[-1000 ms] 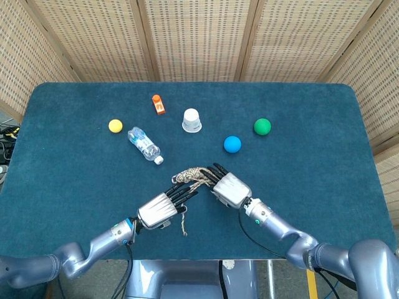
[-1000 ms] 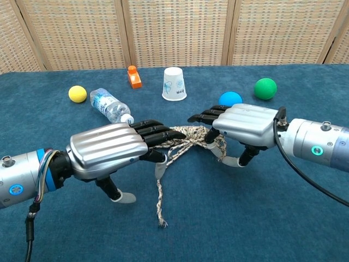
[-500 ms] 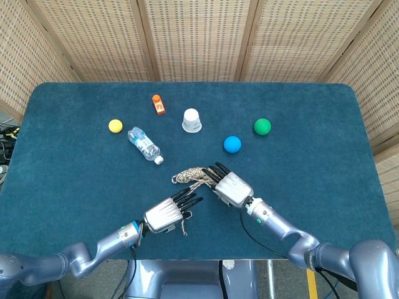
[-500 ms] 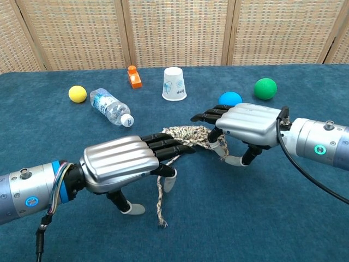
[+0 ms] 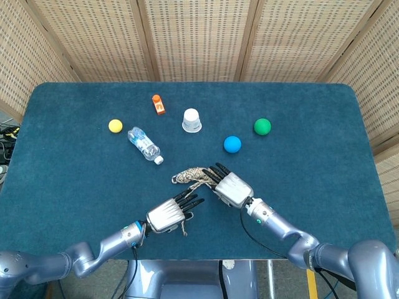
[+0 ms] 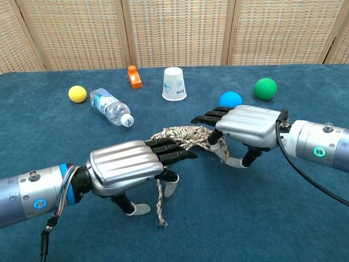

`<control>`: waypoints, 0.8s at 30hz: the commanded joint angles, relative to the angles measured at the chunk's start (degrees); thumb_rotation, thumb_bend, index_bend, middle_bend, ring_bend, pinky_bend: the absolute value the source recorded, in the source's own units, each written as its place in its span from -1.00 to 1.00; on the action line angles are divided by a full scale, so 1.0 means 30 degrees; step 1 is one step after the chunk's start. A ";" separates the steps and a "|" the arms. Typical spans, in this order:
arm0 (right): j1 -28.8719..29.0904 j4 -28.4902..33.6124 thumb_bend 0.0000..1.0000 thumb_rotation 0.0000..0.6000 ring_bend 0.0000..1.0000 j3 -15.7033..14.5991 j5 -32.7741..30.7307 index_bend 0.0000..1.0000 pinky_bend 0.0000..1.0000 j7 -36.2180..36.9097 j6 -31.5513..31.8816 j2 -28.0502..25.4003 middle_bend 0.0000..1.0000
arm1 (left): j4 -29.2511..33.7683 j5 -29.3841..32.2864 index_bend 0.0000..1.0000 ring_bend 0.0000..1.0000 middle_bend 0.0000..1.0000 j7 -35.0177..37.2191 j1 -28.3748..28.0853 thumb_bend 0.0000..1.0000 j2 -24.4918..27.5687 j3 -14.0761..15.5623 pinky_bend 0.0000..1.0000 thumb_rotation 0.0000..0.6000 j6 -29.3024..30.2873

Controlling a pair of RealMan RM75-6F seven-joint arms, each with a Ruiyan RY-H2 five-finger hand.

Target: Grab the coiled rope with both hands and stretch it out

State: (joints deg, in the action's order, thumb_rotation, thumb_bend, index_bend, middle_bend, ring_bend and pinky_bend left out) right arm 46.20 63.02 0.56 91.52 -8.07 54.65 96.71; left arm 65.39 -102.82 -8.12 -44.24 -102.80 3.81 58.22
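- Coiled rope (image 6: 182,134) sits just in front of the paper cup (image 6: 173,83).
- Your left hand (image 6: 131,162) rests spread, holding nothing.
- Right hand (image 6: 245,123) looks like it's pinching the rope, hard to tell.

Beyond the two hands, left hand (image 6: 126,164) and right hand (image 6: 250,124), lie three balls: one yellow ball (image 5: 115,126), one blue ball (image 5: 232,144), one green ball (image 5: 262,126). One bottle (image 5: 144,144), one paper cup (image 5: 192,120), one orange block (image 5: 158,104), one rope (image 6: 182,136).
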 commanded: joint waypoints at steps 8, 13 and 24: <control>-0.0047 -0.0195 -0.14 1.00 -1.00 -0.0069 0.0001 0.29 -1.00 0.0106 -0.0029 0.0058 -0.98 | -0.0047 0.0365 -0.03 -1.00 -1.00 -0.0183 -0.0268 -0.33 -0.0235 0.0054 -1.00 1.00 -0.0400; -0.0075 -0.0330 -0.14 1.00 -1.00 -0.0150 0.0062 0.29 -1.00 0.0229 -0.0020 0.0114 -0.98 | 0.0022 0.0540 -0.03 -1.00 -1.00 -0.0323 -0.0412 -0.16 -0.0366 0.0039 -1.00 1.00 -0.0585; -0.0140 -0.0436 -0.14 1.00 -1.00 -0.0168 0.0120 0.29 -1.00 0.0492 0.0126 -0.0006 -0.98 | 0.0148 0.0833 -0.03 -1.00 -1.00 -0.0601 -0.0549 -0.08 -0.0475 0.0082 -1.00 1.00 -0.0743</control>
State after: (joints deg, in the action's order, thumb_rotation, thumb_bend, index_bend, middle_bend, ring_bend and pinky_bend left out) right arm 45.79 61.71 0.05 91.89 -6.61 55.02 96.71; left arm 65.82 -100.33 -9.89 -45.87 -104.24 4.02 56.03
